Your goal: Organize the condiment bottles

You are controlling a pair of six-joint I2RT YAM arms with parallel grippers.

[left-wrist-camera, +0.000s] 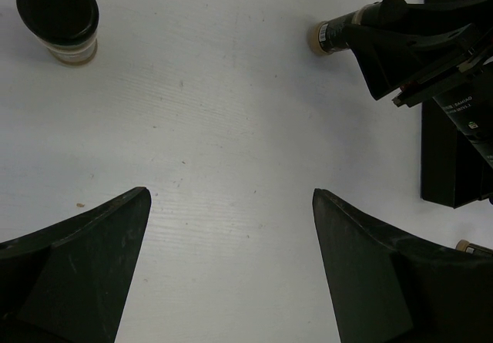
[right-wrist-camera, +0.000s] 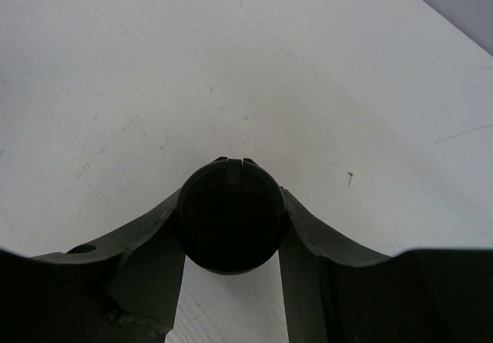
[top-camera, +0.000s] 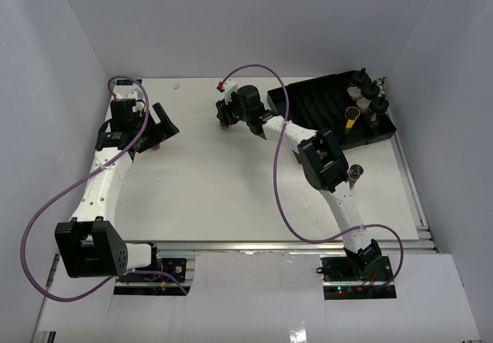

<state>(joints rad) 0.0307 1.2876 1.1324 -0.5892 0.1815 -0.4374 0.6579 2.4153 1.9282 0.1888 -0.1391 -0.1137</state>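
Currently: right pincer grips one bottle; left pincer gapes wide.

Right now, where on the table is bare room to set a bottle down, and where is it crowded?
The widest bare patch is the middle of the table, bordered by the left arm, the right arm and the near edge. Crowded: the far right corner, where the black tray holds bottles, and a lone bottle sits beside the right arm.
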